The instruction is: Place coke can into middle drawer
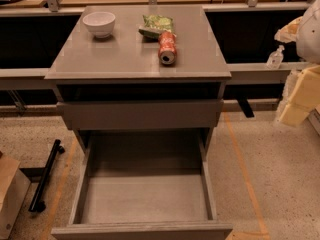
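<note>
The coke can (167,47) lies on its side on the grey cabinet top (125,54), right of centre, with its silver end facing me. The middle drawer (145,199) is pulled out wide open below, and its grey floor is bare. My gripper (299,100) shows as pale blocky parts at the right edge of the view. It is well to the right of the cabinet, apart from the can and the drawer, and holds nothing that I can see.
A white bowl (99,23) stands at the back left of the top. A green snack bag (156,25) lies just behind the can. Another drawer shows only its flat front (140,115). A clear bottle (275,57) stands on the right ledge. A black bar (46,176) and a cardboard box (10,194) lie on the floor at left.
</note>
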